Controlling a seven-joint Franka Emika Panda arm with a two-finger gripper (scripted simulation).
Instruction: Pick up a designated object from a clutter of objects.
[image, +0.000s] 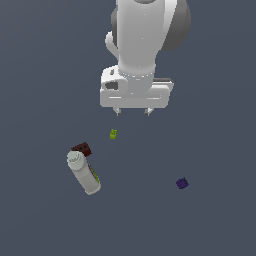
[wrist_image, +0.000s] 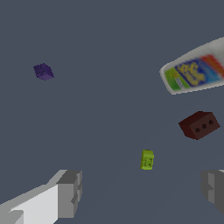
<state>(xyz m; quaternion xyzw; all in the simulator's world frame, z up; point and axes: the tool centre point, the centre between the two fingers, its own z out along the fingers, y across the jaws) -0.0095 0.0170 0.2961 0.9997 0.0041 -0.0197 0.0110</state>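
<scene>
Fingers (wrist_image: 70, 192) spread wide, empty; bottle (wrist_image: 197, 72) seemingly partly cut off.

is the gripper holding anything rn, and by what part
Nothing is held. The gripper is open, its fingers empty, above the floor; the tiny dark purple cube lies apart, untouched.

Open hand (image: 133, 112) above scattered clutter, purple cube (image: 182, 183) well apart.

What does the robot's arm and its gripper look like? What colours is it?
The arm is smooth, rounded and white, with a grey shaded joint behind it. Its gripper has a wide, boxy white body and two small pale fingertips poking out. In the wrist view the fingers look blocky and grey. No cables or markings show.
</scene>
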